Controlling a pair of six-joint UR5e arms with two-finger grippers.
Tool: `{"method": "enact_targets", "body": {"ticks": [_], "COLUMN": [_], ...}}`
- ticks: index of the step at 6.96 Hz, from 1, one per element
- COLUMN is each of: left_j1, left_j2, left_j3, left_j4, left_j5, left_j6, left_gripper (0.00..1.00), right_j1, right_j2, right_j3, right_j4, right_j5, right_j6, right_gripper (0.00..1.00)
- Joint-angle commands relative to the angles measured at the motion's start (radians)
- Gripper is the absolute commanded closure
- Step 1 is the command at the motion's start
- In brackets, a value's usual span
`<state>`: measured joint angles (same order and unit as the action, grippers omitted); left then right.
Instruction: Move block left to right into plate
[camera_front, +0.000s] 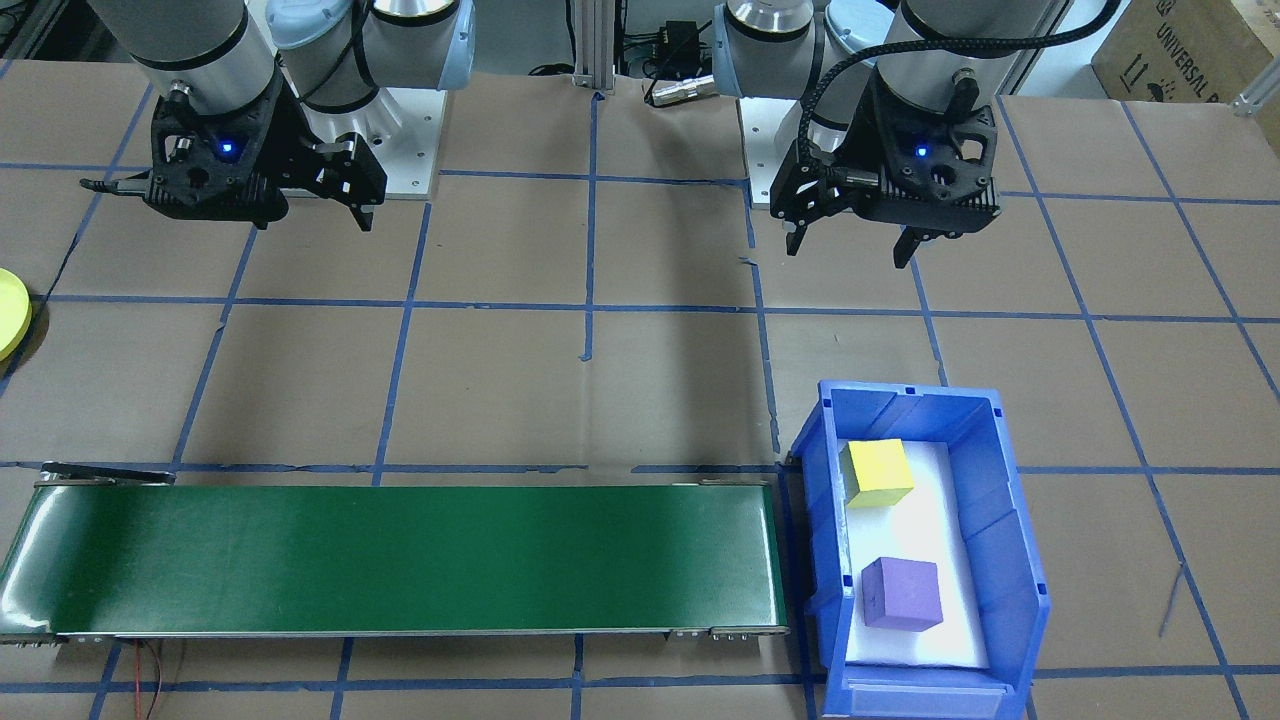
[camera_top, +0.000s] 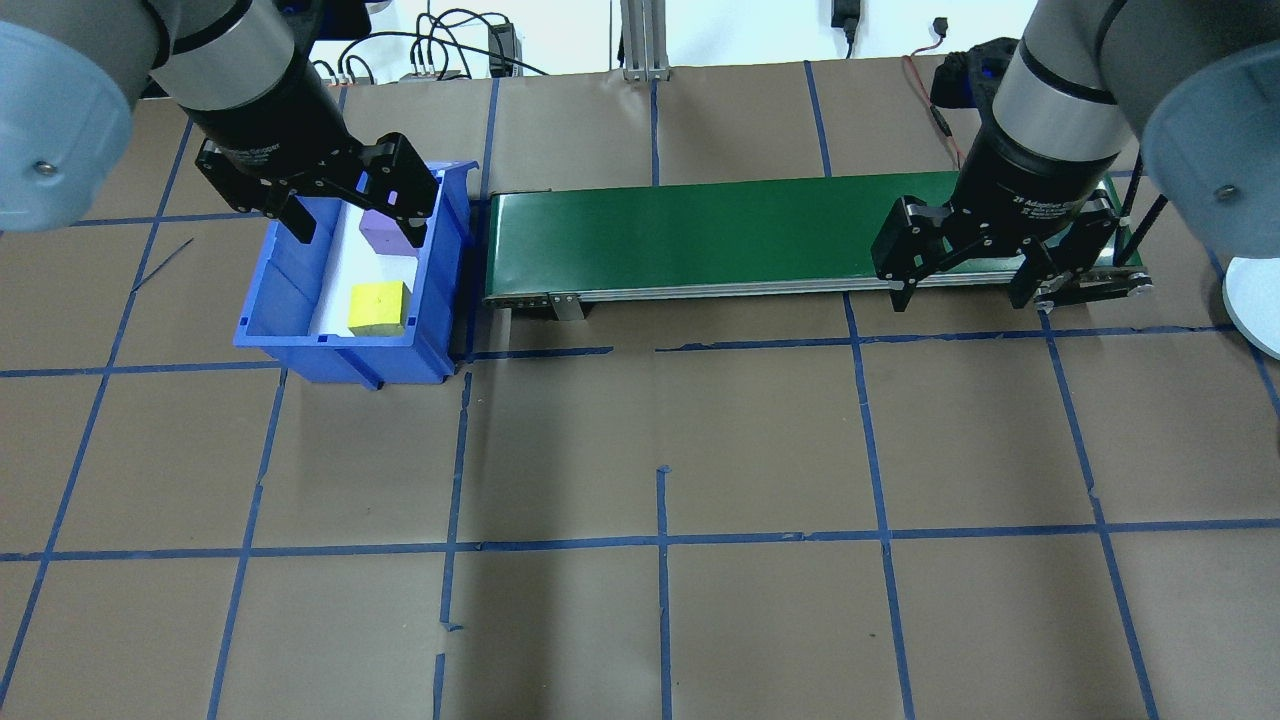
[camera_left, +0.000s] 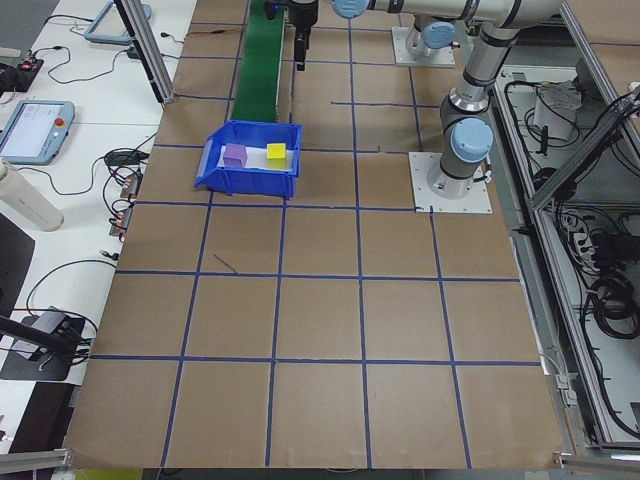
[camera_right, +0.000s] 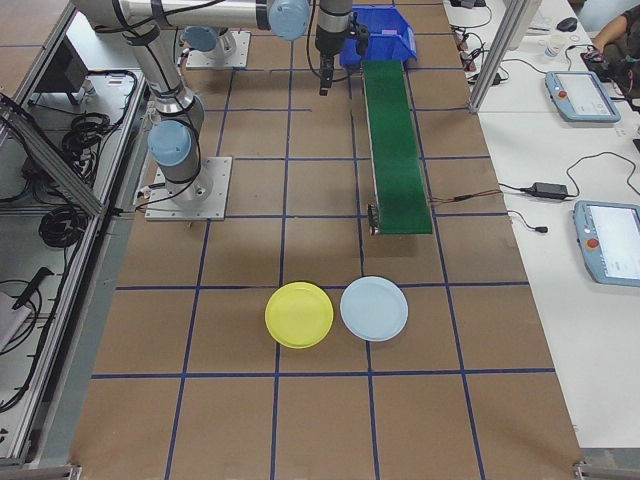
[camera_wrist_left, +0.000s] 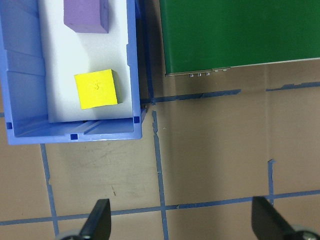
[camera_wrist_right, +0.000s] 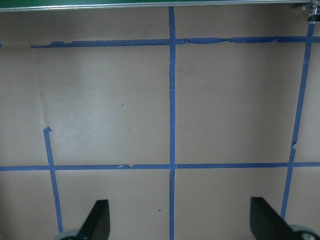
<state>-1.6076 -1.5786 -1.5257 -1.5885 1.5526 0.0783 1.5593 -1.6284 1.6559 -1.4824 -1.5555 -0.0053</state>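
Yellow plate (camera_right: 299, 314) whole in exterior right, clipped in front-facing view

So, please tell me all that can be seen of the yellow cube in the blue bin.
The yellow cube looks like matte foam, with a faint mark on its top face. It sits flat on the white liner inside the blue bin, at the end nearer the robot, apart from the purple cube. Neither pincer touches it.

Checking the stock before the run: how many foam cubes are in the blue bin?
2. A yellow cube lies toward the bin's robot-side end, and a purple cube toward its far end, both on the white liner of the blue bin. None appears hidden.
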Motion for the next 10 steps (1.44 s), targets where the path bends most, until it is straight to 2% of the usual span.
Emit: {"method": "enact_targets", "body": {"ticks": [1, 4, 6, 9, 10], "left_j1": [0.002, 0.002, 0.088, 0.233, 0.242], "left_j2": [0.000, 0.000, -0.015, -0.209, -0.242], "left_j3": [-0.001, 0.001, 0.002, -0.001, -0.005], "left_j4": [0.002, 0.004, 0.007, 0.160, 0.207], "left_j5": [0.000, 0.000, -0.023, -0.034, -0.034], "left_j6": [0.006, 0.005, 0.008, 0.168, 0.377], "left_gripper": [0.00, 0.00, 0.00, 0.00, 0.00], "right_j1": [-0.001, -0.001, -0.001, -0.001, -0.001], "right_j2": [-0.001, 0.001, -0.001, -0.001, -0.001], "right_j3": [-0.001, 0.001, -0.001, -0.001, 0.001], "right_j4": [0.001, 0.001, 0.001, 0.001, 0.001], "right_j5": [0.000, 0.000, 0.000, 0.000, -0.002], "right_j6": [0.001, -0.001, -0.001, -0.001, -0.001], "right_gripper": [0.00, 0.00, 0.00, 0.00, 0.00]}}
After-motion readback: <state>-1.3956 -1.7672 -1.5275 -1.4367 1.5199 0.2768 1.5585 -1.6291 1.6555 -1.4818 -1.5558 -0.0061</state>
